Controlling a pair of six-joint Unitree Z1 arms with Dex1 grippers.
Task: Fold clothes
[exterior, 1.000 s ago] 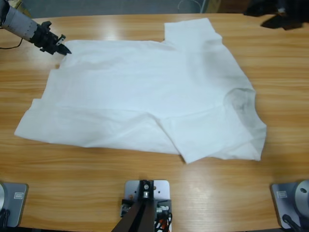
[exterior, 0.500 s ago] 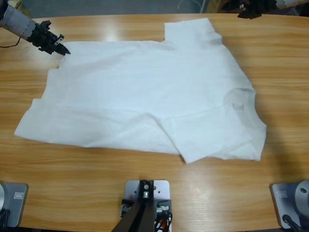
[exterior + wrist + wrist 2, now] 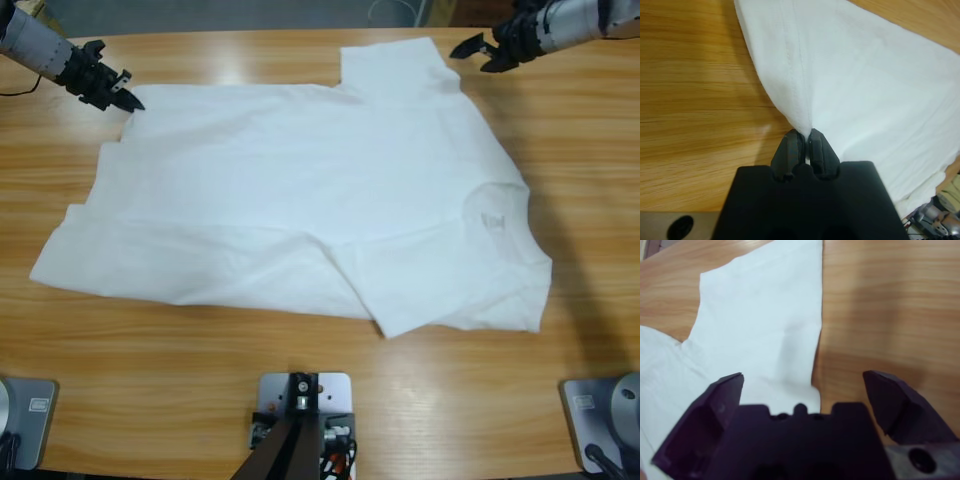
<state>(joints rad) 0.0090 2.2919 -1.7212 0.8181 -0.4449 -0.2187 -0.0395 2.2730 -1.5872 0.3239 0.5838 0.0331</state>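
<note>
White T-shirt (image 3: 300, 200) lies flat on the table (image 3: 300, 350), one corner pinched by left gripper (image 3: 128, 100); right gripper (image 3: 478, 55), jaws spread, hovers beside its sleeve.

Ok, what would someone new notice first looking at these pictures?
First, the big white T-shirt spread flat across the middle of the wooden table. Then the left end effector, shut on the shirt's far corner, and the right end effector, open, hovering by the sleeve at the far edge.

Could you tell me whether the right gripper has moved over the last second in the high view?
Yes. The right gripper has come in from the table's far right corner, leftward toward the T-shirt's upper sleeve, jaws open.
</note>
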